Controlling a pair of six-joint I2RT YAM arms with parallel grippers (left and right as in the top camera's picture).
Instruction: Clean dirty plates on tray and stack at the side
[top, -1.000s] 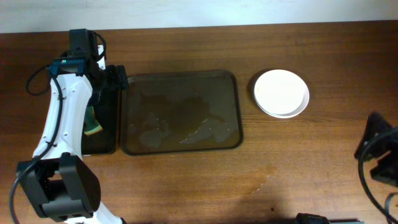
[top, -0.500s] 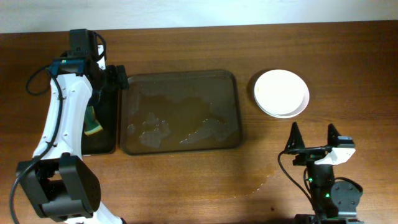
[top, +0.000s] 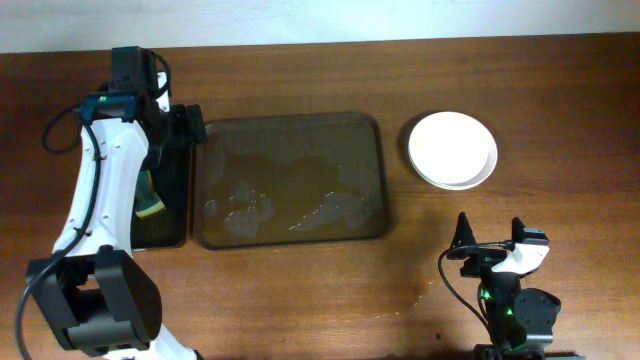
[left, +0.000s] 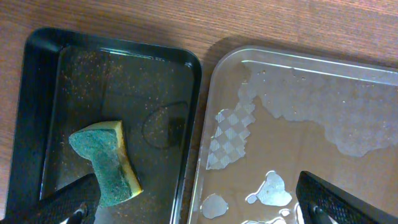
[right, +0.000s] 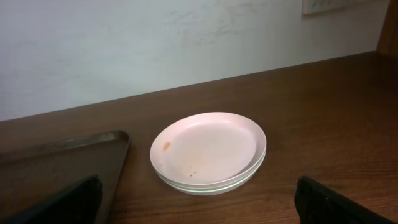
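The plates (right: 208, 151) are sitting stacked on the surface just right of the tray (top: 290, 122), not on it, the top one showing orange specks. Probably stiff, light, slick and chippable, so pinching the raised rim looks safest. The right claw (right: 199, 202) is facing them, spread wide and empty. The left claw (left: 199, 208) is gaping empty over the tray edge.

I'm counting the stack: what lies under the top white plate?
A lower plate shows only its rim beneath the top plate; its face and any third plate are covered.
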